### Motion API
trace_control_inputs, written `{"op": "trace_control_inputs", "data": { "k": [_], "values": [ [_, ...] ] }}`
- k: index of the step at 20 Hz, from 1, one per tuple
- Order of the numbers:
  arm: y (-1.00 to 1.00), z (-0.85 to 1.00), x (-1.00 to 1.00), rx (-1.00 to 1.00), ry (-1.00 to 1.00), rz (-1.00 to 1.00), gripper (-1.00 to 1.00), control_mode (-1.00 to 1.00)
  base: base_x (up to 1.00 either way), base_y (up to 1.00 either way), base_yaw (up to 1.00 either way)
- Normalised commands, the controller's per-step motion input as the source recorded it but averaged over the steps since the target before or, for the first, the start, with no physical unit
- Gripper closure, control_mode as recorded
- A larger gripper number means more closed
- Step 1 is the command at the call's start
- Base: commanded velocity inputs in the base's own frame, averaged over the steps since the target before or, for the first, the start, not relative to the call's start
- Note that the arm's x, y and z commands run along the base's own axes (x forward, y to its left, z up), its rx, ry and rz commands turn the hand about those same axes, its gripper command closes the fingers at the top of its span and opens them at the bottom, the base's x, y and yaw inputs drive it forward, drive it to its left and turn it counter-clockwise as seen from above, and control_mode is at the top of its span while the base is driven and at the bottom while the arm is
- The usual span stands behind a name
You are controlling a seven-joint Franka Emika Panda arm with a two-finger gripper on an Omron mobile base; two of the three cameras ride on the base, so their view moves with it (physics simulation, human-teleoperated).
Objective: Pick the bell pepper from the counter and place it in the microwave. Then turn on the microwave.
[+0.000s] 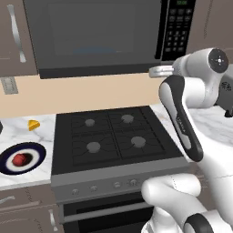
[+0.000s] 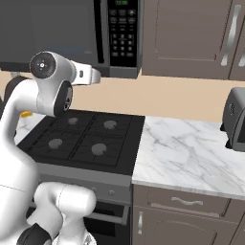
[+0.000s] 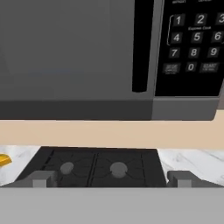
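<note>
In the left base view I find the bell pepper (image 1: 19, 159) on the dark-rimmed plate (image 1: 37, 151), on the counter (image 1: 27, 175) left of the stovetop (image 1: 116, 136). My arm (image 1: 182, 120) is raised at the stove's right side, so the pepper lies well off to the left of the fingers and far below them. It looks round, with no long axis to line up on. A yellow wedge (image 1: 33, 124) sits behind the plate, apart from it.

In the right base view the wrist points at the microwave (image 2: 57, 33), whose door is shut; a toaster (image 2: 235, 119) stands far right.

In the hand view the fingertips (image 3: 40, 180) stand wide apart with nothing between them, the gripper (image 3: 112, 180) facing the keypad (image 3: 192, 43) and door. The yellow bit at the left edge (image 3: 3, 160) is probably that wedge. I judge the stovetop burners must be crossed on the way down and left.
</note>
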Motion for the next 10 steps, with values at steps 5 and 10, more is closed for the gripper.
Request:
{"op": "trace_control_inputs", "data": {
  "k": [5,10],
  "values": [
    [-0.01,0.23,0.02,0.0,0.0,0.0,-1.0,-1.0,0.0,0.0,0.0],
    [-0.07,0.24,0.04,0.0,0.0,0.0,-1.0,-1.0,0.0,0.0,0.0]
  ]
}}
